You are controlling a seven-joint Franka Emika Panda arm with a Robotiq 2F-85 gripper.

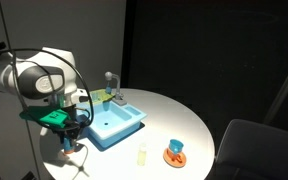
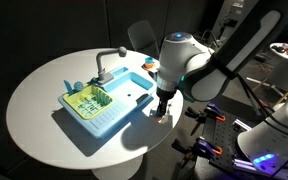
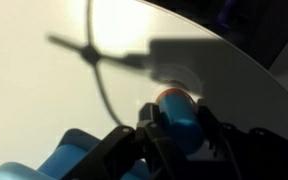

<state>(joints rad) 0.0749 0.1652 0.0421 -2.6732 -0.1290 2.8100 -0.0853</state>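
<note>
The arm reaches down beside the sink (image 2: 114, 105), at the end far from the green rack (image 2: 87, 99). Its fingers (image 3: 146, 125) are low over the white surface (image 1: 184, 115), close to the edge.

A small blue thing (image 3: 177, 118) with an orange tip (image 3: 170, 95) sits between the fingers, in the wrist view. It is held over the surface just beside the sink. One finger is on each side of it, very close. It is dark there, but they are pinching it.

The tap (image 2: 102, 62) stands at the back of the sink. Farther from the sink, in an exterior view, a little bottle (image 1: 141, 153) stands up. Just past it is an orange and blue toy (image 1: 175, 152).
</note>
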